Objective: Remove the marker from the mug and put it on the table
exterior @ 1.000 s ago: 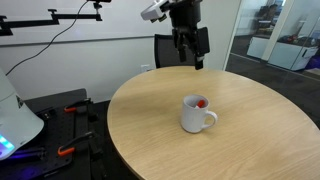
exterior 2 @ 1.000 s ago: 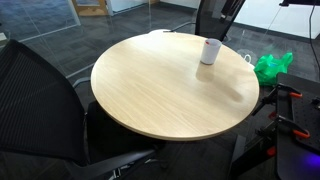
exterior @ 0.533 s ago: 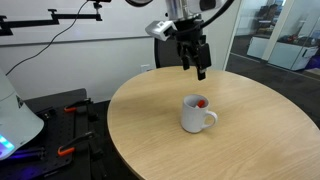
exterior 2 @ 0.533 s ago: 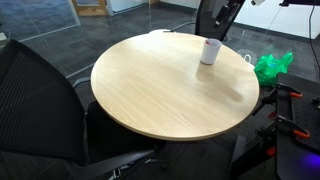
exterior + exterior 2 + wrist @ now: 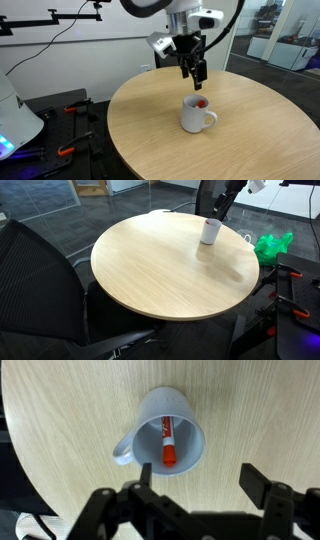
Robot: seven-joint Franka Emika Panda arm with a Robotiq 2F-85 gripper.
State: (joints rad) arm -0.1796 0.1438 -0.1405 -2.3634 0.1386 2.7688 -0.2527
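The marker (image 5: 201,102) is inside the mug (image 5: 197,115). In an exterior view we see only its red end, which shows at the mouth of the mug. The mug stands upright on the table (image 5: 150,135), with its handle turned toward the right side of the picture. The gripper (image 5: 194,78) hangs above the mug, a little behind it, and touches nothing. Its two fingers point down with a gap between them, and nothing is held. A dark chair (image 5: 165,50) stands behind the table.

In an exterior view from the opposite side, the mug (image 5: 210,231) stands near the far edge of the round table (image 5: 150,275). The dark arm comes down just behind it, but we cannot make out the fingers here, and the marker shows only as a small red spot at the mug's rim. A black chair (image 5: 40,280) fills the near left, and a green bag (image 5: 272,246) lies on the floor at the right.

In the wrist view we look straight down into the mug (image 5: 192,440). The marker (image 5: 167,448) lies inside it, leaning on the inner wall. The gripper (image 5: 200,485) is below the mug in the picture, and its fingers (image 5: 258,483) are spread wide and empty.
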